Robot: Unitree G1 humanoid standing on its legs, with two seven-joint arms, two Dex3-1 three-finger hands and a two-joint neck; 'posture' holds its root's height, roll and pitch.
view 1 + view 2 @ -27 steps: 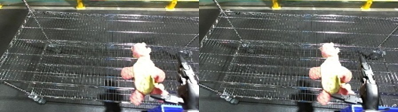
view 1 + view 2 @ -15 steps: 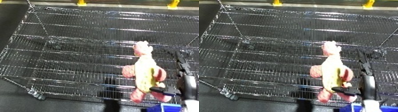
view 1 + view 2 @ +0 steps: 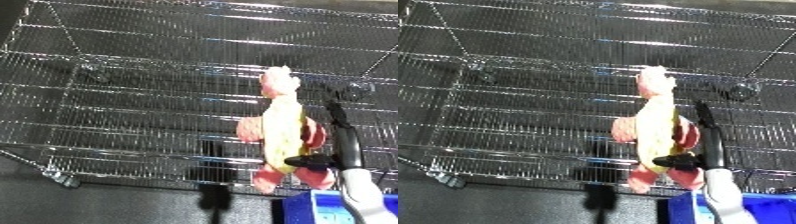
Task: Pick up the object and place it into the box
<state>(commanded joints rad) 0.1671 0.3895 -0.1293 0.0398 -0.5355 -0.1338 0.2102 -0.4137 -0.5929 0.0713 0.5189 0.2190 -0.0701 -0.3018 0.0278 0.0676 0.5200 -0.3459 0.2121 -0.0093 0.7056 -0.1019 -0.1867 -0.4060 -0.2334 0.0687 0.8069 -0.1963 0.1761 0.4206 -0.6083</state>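
A pink and yellow plush toy (image 3: 280, 132) lies on the wire cart, head toward the back and legs toward the front. My right hand (image 3: 342, 145) is beside it on the right. Its black fingers (image 3: 706, 131) run straight up along the toy's side while the thumb (image 3: 306, 161) presses across the toy's lower body, not yet gripping it. The white forearm (image 3: 360, 197) comes up from the lower right edge. A blue bin (image 3: 342, 210) shows only as a corner at the bottom right, just below the toy's legs. My left hand shows in neither view.
A large wire mesh cart (image 3: 133, 110) fills most of both views, with raised wire walls at the back and left and a caster (image 3: 58, 177) at its near left corner. Dark floor lies below it.
The camera has tilted down, so the cart sits higher in view. My right hand has moved in over the toy, which has stayed in place on the cart, not yet grasped.
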